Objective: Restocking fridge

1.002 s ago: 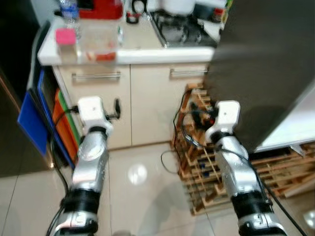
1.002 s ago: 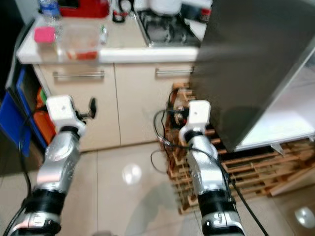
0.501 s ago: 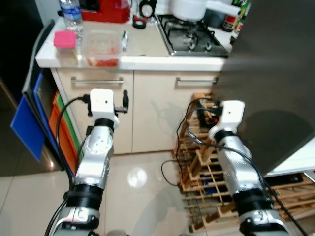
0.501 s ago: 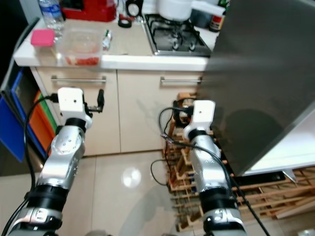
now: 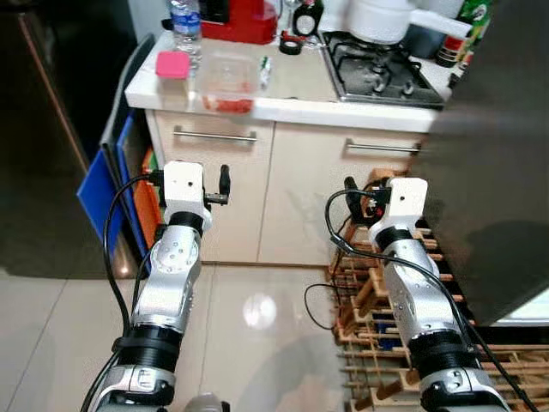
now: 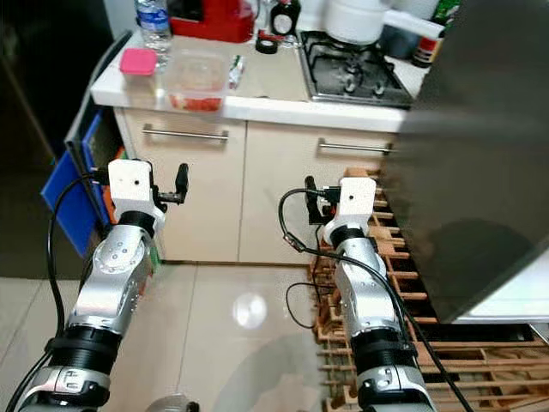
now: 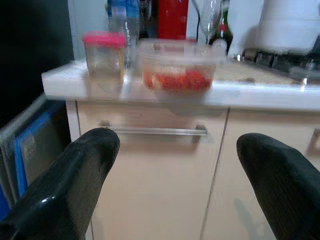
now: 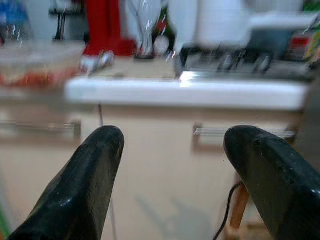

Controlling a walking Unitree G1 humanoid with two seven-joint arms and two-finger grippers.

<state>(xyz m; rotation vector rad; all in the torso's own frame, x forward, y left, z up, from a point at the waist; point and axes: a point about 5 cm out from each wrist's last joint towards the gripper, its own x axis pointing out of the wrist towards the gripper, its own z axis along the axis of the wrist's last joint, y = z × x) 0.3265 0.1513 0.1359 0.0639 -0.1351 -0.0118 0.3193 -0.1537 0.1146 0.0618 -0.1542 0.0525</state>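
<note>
Clear food container (image 5: 228, 81) rests on white counter (image 5: 300, 90). Left gripper (image 7: 175, 190) and right gripper (image 8: 192, 192) face the cabinets, fingers wide, empty.

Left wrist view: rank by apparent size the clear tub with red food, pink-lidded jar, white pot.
1. White pot, cut off by the frame edge
2. Clear tub
3. Pink-lidded jar
The pot stands farther back, so true size is unsure.

Cam swung left vs 1 s ago, blur gone. Counter (image 5: 283, 94) now sits further right in head views w/ clear tub (image 5: 227, 81) and pink-lid jar (image 5: 171, 69) nearer centre. Dark fridge door (image 5: 506, 172) takes up less of the view right of counter. Left arm moved slightly toward counter's drawer fronts.
</note>
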